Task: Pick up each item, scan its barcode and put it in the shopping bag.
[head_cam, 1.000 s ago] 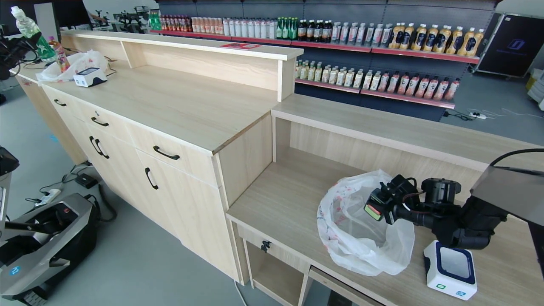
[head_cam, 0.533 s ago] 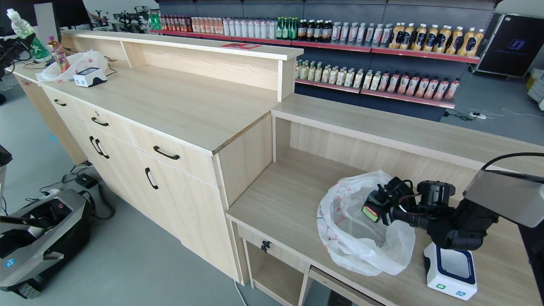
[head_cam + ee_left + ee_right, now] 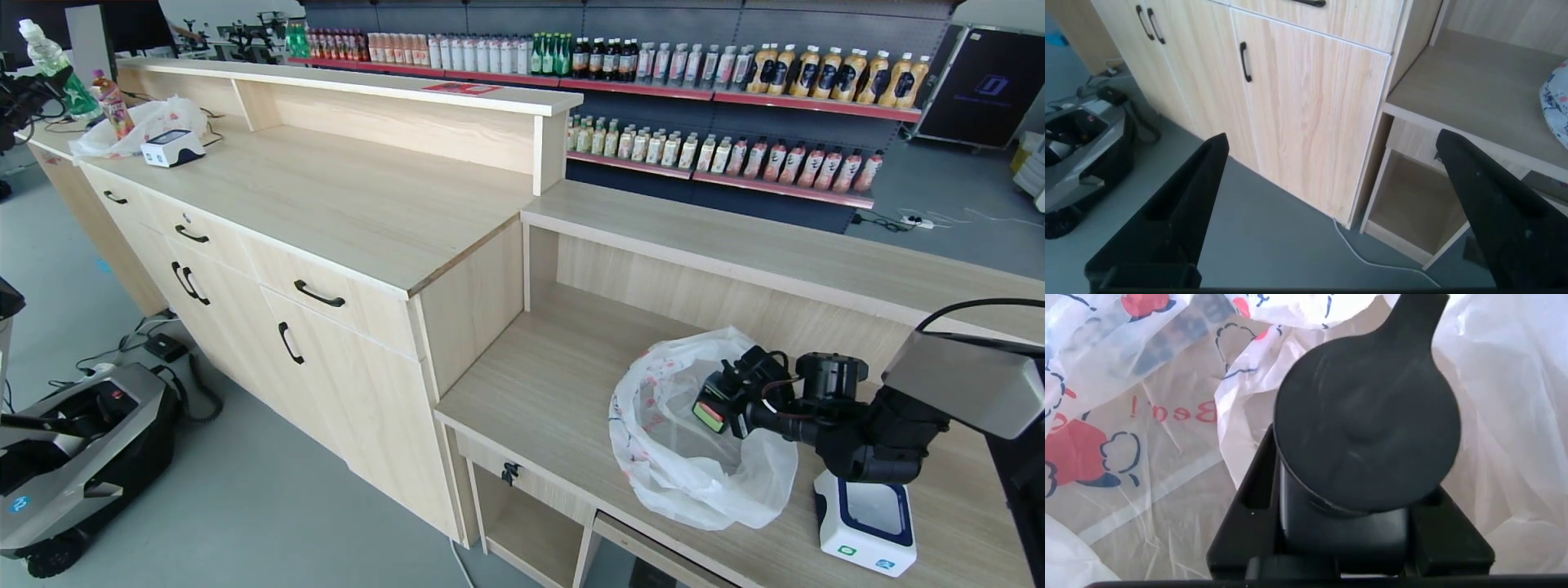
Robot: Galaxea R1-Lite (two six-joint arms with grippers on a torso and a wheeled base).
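Two grippers recorded. Right gripper (image 3: 712,400) seen lower right of head frame, over mouth of bag (image 3: 645,425) on counter (image 3: 539,384). Jaws closed on dark round item (image 3: 1368,433), with bag plastic seen behind it. Scanner (image 3: 865,523) placed just right of bag. Left gripper (image 3: 1331,139) spread wide, nothing held; cabinet (image 3: 1306,106) and floor (image 3: 1266,237) seen beyond it.

1. Two plastic shopping bags: near one (image 3: 678,457), far one (image 3: 151,118).
2. Two barcode scanners (image 3: 853,543) (image 3: 171,149).
3. Two loose bottles (image 3: 53,65) (image 3: 113,104) at the far counter.
4. Two shelf rows (image 3: 653,86) (image 3: 718,184) of drinks, way too many to count lol.
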